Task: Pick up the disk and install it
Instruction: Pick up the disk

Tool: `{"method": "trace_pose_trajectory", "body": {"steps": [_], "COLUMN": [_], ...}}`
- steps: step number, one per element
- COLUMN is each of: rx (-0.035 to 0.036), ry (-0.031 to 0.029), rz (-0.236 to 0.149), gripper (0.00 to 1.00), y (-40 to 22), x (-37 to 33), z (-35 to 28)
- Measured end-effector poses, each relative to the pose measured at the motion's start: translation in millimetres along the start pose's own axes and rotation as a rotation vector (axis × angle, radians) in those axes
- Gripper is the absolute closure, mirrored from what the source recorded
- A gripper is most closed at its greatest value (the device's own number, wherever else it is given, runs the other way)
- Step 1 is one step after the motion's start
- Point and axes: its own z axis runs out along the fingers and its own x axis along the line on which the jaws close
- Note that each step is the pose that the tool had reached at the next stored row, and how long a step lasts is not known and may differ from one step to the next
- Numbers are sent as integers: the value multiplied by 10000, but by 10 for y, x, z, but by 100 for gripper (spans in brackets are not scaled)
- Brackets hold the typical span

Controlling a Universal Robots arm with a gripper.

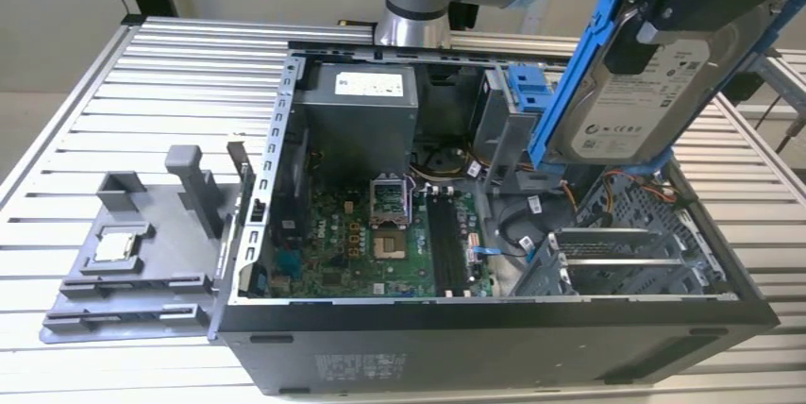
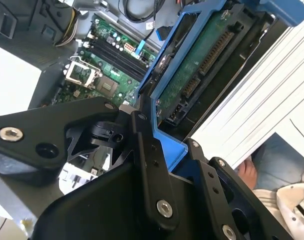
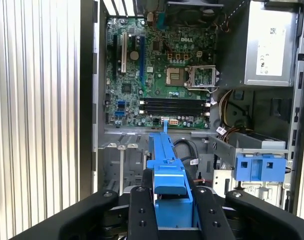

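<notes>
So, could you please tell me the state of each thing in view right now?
Silver-grey metal disk in blue plastic bracket: gripped, held above the case, tilted.
Black gripper: shut on the disk.
Black computer case: on its side, open.
Metal processor socket: cover flipped open.
Small square silver chip: resting on grey tray.

The exterior view looks steeply down from off the arm onto the whole open computer case (image 1: 504, 338) on the slatted table (image 1: 126, 74), while both wrist views ride close behind the gripper (image 3: 174, 192) clamping the disk (image 3: 166, 160), facing into that case, the second tilted, all three sharing the motherboard (image 1: 377, 234)
</notes>
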Motion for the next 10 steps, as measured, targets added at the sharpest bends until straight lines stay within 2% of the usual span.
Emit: {"method": "trace_pose_trajectory", "body": {"steps": [10], "rx": [-2], "ry": [-1], "rz": [0], "gripper": [100], "y": [0], "x": [1], "z": [21]}}
